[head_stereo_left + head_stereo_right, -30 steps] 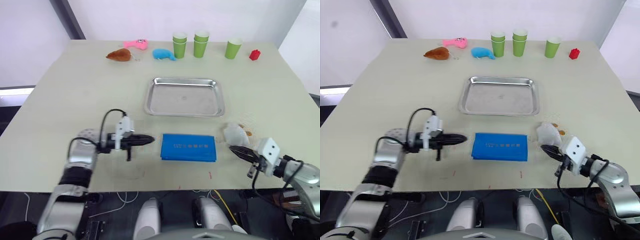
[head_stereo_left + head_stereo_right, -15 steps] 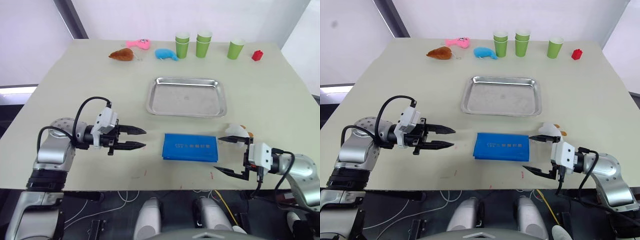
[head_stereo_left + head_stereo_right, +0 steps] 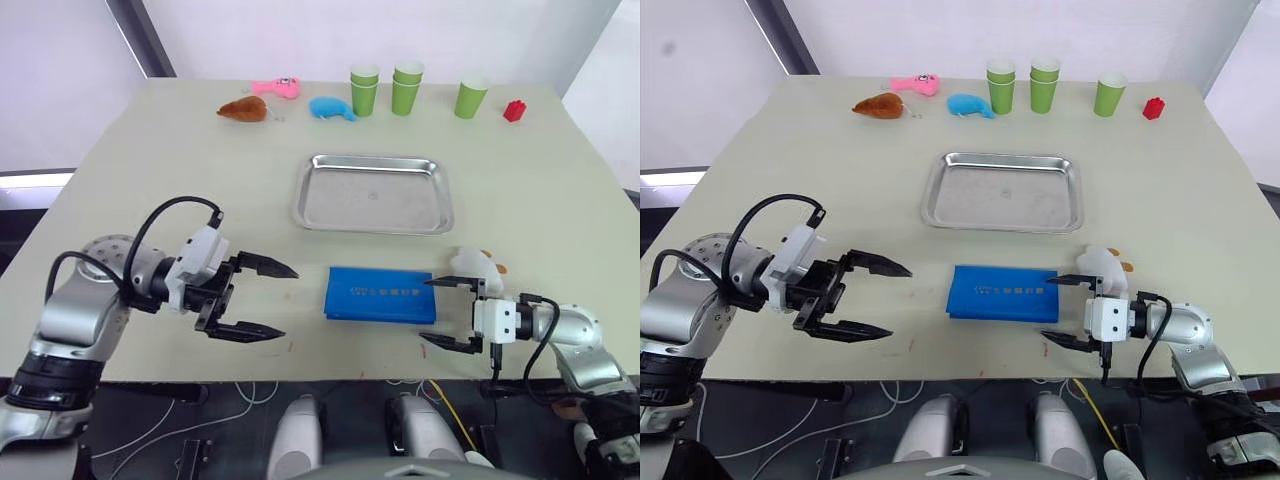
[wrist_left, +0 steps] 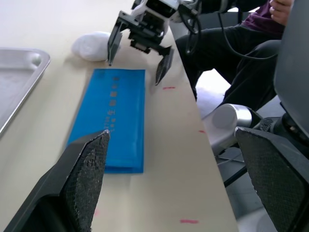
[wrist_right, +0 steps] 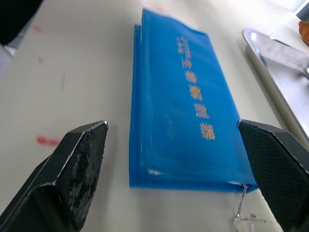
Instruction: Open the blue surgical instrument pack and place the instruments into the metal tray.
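Beige surface [image 3: 150, 170] carries the closed blue surgical instrument pack [image 3: 381, 294], flanked by the wide-open, empty left claw [image 3: 268, 300] and right claw [image 3: 438, 312], seemingly poised to unfold it.

The left hand [image 3: 260, 300] is raised above the table, its two black fingers spread wide and pointing across toward the right hand, forearm bent in from the left with a black cable looping over the wrist. The right hand [image 3: 445, 315] faces back at it, fingers likewise parted wide, its wrist turned inward.
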`<state>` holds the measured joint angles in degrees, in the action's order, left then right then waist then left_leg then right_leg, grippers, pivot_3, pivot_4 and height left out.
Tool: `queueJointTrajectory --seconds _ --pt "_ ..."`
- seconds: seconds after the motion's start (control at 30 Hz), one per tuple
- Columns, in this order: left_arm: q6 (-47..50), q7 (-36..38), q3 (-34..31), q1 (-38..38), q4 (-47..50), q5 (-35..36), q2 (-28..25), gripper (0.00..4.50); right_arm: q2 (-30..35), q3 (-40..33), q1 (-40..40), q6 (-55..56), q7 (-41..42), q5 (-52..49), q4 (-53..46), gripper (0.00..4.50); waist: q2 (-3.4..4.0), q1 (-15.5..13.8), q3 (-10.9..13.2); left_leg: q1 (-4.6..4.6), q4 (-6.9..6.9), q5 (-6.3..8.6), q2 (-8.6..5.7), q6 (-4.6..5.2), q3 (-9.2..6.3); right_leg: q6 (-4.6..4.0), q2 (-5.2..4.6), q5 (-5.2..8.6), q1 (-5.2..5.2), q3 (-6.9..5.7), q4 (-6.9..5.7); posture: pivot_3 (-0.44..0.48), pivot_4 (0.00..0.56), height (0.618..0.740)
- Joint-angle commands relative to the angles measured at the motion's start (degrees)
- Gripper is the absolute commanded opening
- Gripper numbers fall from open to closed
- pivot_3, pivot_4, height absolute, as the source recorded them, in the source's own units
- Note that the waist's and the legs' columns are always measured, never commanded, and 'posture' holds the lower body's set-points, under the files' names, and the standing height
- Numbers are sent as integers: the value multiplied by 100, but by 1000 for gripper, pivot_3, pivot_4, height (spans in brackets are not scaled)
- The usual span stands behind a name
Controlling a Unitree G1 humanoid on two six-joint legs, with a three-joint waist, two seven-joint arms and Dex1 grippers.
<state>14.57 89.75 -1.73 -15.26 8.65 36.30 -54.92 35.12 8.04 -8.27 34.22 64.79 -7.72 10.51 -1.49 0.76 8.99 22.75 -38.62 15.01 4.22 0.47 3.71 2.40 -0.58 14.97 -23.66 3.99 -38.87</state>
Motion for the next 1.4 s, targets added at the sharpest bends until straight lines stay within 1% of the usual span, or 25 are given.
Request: queueJointTrajectory --seconds 0.03,0.1,0.2,0.23,0.3,0.33,0.37,0.4,0.43,0.5,0.53,0.57,0.6,0.63,0.87,1.07,1.17,1.27,1.4 --pt "-200 274 -180 92 191 265 -101 4393 -34 17 -177 349 21 -62 301 4500 0 -1 0 0 0 0 0 0 0 0 0 0 0 1 0 0 150 739" --pt "-328 274 -127 189 181 285 -188 4393 -87 51 -286 421 11 -96 497 4500 0 11 0 -2 0 0 0 0 4 0 0 0 0 5 0 0 150 739" --pt "-174 259 -204 237 153 383 -135 4393 -136 90 -429 514 62 -159 689 4500 0 8 0 -4 0 0 1 0 6 0 1 0 0 7 -1 0 150 739" --pt "-191 263 -194 250 123 362 -154 4500 -142 98 -475 536 86 -184 747 4102 0 7 0 -8 -1 0 1 0 7 -14 0 7 2 8 -2 0 150 739" --pt "-238 259 -186 272 91 326 -166 4500 -145 120 -534 570 121 -199 840 3817 0 7 0 -8 -2 0 1 0 9 -17 0 9 2 9 -3 0 150 739" --pt "-209 242 -204 268 96 342 -144 4500 -147 126 -555 590 131 -198 881 3252 0 7 0 -8 -3 0 1 0 11 -18 0 9 2 10 -3 0 150 739" --pt "-181 226 -218 260 106 354 -122 4500 -150 128 -576 597 127 -177 929 3056 0 6 0 -8 -3 0 1 0 13 -18 0 9 1 12 -3 0 150 739" --pt "-165 211 -222 254 120 358 -107 4500 -143 133 -599 608 116 -136 988 2648 0 4 0 -8 -3 0 1 0 14 -18 0 9 1 13 -3 0 150 739" --pt "-146 177 -225 249 139 368 -91 4500 -132 146 -621 614 110 -98 1046 2150 0 4 0 -8 -3 0 1 0 14 -18 0 9 1 13 -2 0 150 739" --pt "-101 120 -223 257 197 390 -57 4500 -130 174 -651 623 117 -106 1111 1414 0 10 0 -8 -3 0 1 0 17 -18 -1 9 1 15 -2 0 150 739" --pt "-85 103 -223 264 216 401 -45 4500 -137 183 -658 621 118 -126 1117 1152 0 10 0 -8 -3 0 1 0 18 -18 -1 9 0 16 -2 0 150 739" --pt "-79 95 -219 268 231 397 -36 4500 -139 188 -661 619 122 -148 1117 747 0 9 0 -9 -3 0 1 0 17 -18 -1 9 0 16 -3 0 150 739" --pt "-92 87 -210 273 229 378 -17 4500 -135 203 -644 592 154 -191 1089 235 0 8 0 -9 -3 0 1 0 17 -17 0 8 0 16 -4 0 150 739" --pt "-108 81 -202 275 225 356 1 4500 -123 218 -620 557 200 -240 1054 102 0 7 0 -9 -3 0 1 0 17 -17 0 8 0 16 -4 0 150 739" --pt "-163 23 -176 249 227 271 132 4500 46 185 -495 187 519 -615 609 102 1 2 1 -8 -2 0 1 0 19 -5 -1 1 0 17 -3 0 150 739" --pt "-174 -62 -200 226 273 235 215 4500 673 68 -166 -1950 878 -1786 -1038 102 6 -13 4 -5 -1 0 1 0 18 -1 -3 -1 -1 16 -2 0 150 739" --pt "-156 -88 -180 188 256 219 251 4500 993 -13 -150 -2848 998 -2172 -1485 102 6 -5 4 -5 -1 0 1 0 18 0 -2 -1 -1 17 -2 0 150 739" --pt "-222 -89 -130 176 217 158 324 4500 1243 -75 -256 -3727 1112 -2533 -1691 102 6 -12 4 -6 -2 0 1 0 15 0 -1 -1 -1 14 -2 0 150 739" --pt "-247 -169 -67 89 183 88 473 4500 1243 -155 -669 -4575 1312 -2874 -1473 102 6 0 4 -6 -2 0 1 0 19 1 -1 -1 -1 16 -1 0 150 739"
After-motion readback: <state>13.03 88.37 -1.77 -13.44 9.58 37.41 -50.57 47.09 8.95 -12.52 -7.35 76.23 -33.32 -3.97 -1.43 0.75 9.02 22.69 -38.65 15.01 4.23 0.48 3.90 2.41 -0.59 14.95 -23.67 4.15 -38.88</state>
